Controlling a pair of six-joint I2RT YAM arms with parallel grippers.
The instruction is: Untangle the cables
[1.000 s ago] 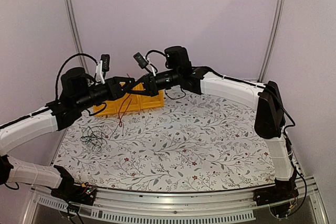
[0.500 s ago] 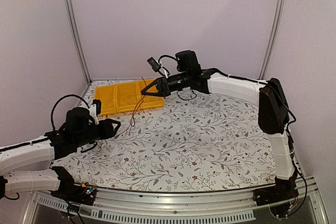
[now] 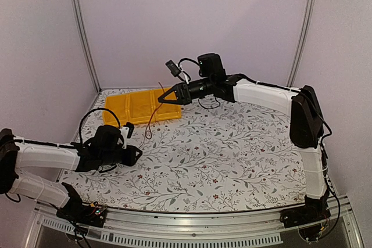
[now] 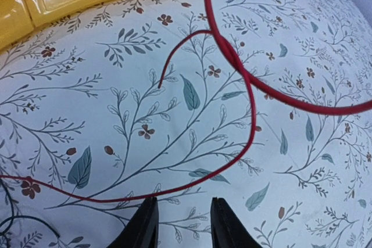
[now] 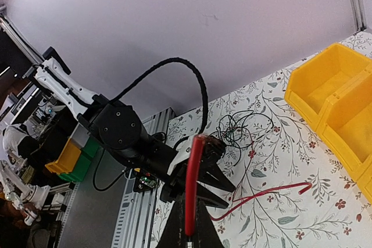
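— Where on the floral-cloth bench (image 3: 232, 161) does the work lie?
— Near the yellow plastic bins (image 3: 133, 107). Our right fingers (image 3: 168, 93), raised, pinch the thin red wire (image 5: 193, 190). It hangs down, then runs crosswise just ahead of our left fingers (image 4: 144, 225), narrowly parted and empty. The tangle of thin black wires (image 5: 244, 125) sits beside them.

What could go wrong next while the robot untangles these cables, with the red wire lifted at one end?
1. The right gripper, shut on the red wire, holds it high while its strands cross on the tablecloth. Pulling further might tighten that crossing into a knot.
2. The left gripper sits open, low over the cloth near the black tangle. Closing there could snag black wires or pinch the cloth.
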